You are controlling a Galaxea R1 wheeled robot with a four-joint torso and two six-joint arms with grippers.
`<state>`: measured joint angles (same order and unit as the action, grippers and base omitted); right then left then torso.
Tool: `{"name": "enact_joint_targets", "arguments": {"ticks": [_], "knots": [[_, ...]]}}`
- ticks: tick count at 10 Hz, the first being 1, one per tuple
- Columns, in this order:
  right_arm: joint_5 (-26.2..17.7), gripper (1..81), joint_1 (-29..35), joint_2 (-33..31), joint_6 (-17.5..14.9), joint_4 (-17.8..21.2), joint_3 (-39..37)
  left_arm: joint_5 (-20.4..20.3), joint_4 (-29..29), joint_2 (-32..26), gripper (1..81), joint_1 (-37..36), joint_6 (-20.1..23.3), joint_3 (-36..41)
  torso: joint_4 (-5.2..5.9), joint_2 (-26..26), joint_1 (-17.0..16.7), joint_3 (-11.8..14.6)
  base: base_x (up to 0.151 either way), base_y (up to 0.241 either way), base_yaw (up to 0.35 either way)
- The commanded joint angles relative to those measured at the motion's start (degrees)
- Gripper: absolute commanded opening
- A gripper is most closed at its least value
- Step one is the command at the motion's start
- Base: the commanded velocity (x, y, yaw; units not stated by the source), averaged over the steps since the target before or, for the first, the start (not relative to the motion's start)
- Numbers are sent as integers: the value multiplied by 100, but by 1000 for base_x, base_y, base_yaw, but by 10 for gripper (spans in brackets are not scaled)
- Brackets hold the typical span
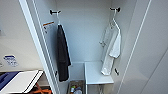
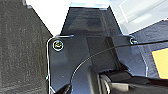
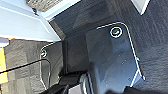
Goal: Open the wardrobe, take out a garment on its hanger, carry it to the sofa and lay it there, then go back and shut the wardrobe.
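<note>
the tall white wardrobe (image 1: 85,32) stands open, both doors swung aside. inside, on its right wall, the thin white short-sleeved shirt (image 1: 111,47) hangs on a thin white hanger (image 1: 115,22) from a black hook (image 1: 115,9). on the left wall a long black garment (image 1: 62,55) hangs from another black hook (image 1: 53,11). a white shelf (image 1: 96,73) sits low inside, below the shirt. the wrist views look down on dark grey carpet (image 3: 150,32); whether either claw is apart or together i cannot tell, but the shirt is in neither of them.
</note>
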<state>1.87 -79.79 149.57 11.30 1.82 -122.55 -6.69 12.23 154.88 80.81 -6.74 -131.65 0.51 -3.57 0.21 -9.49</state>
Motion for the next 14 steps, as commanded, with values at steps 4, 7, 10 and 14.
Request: {"name": "enact_joint_targets", "arguments": {"ticks": [4,7,10,14], "knots": [[-362,811,-411,1420,-93,-445,-1682,458,60,993,811,18,41,-1249,0,0,-2,0,0,0,0],[-292,811,-561,1737,-93,-551,-2000,458,60,1054,811,45,42,-1258,0,-2,-7,0,0,0,0],[-274,811,-570,1764,-93,-551,-2026,458,60,1063,811,54,50,-1258,0,-5,-9,2,-21,0,0],[-266,811,-570,1772,-93,-551,-2035,458,60,1072,811,54,50,-1241,0,-9,-15,6,-67,0,0]]}}
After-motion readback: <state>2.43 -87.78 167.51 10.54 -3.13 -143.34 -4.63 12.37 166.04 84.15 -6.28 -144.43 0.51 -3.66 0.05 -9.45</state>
